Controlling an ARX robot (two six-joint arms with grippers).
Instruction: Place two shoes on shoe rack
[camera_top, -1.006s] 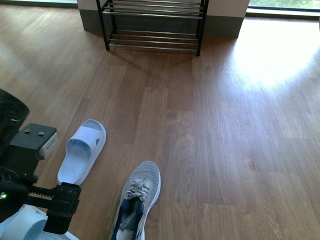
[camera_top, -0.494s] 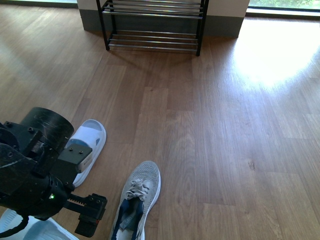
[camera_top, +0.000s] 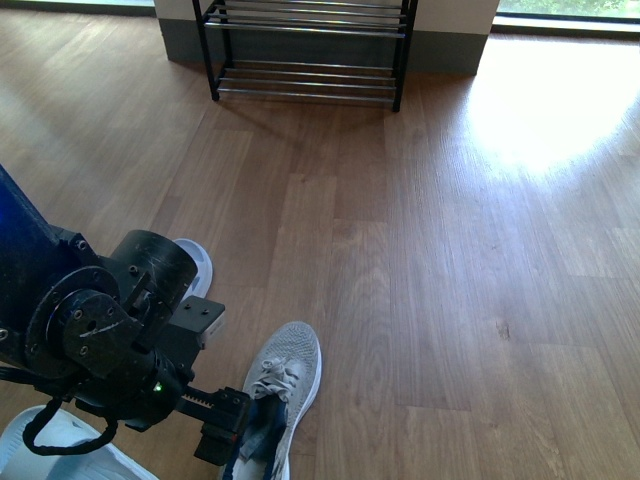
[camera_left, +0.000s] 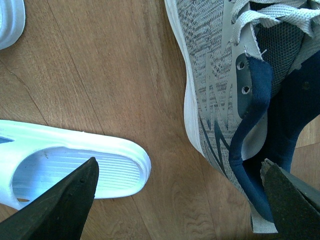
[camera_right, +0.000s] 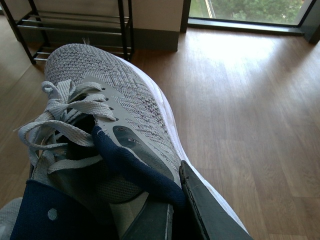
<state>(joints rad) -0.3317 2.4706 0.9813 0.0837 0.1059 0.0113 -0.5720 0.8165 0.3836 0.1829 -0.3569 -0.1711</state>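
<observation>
no lettering can be read anywhere; the only marks are a small dark blue one on a slide's strap and a navy zigzag on the side of the grey knit sneaker (camera_top: 283, 385), which lies on the wooden floor (camera_top: 450, 250) at the near edge, toe pointing far toward the shoe rack (camera_top: 305, 72) against the far wall. the left arm reaches in from the near left, its bulky round wrist joint turned over and the left gripper (camera_top: 228, 440) aimed down just left of that sneaker's heel. its jaws are spread wide and hold nothing: one finger hangs over a pale blue slide (camera_left: 100, 160), the other by the sneaker's navy collar. the right gripper (camera_right: 176, 210) is closed, pinching the navy collar of the second sneaker (camera_right: 125, 95), whose toe points toward the rack; whether it is off the floor cannot be told.
</observation>
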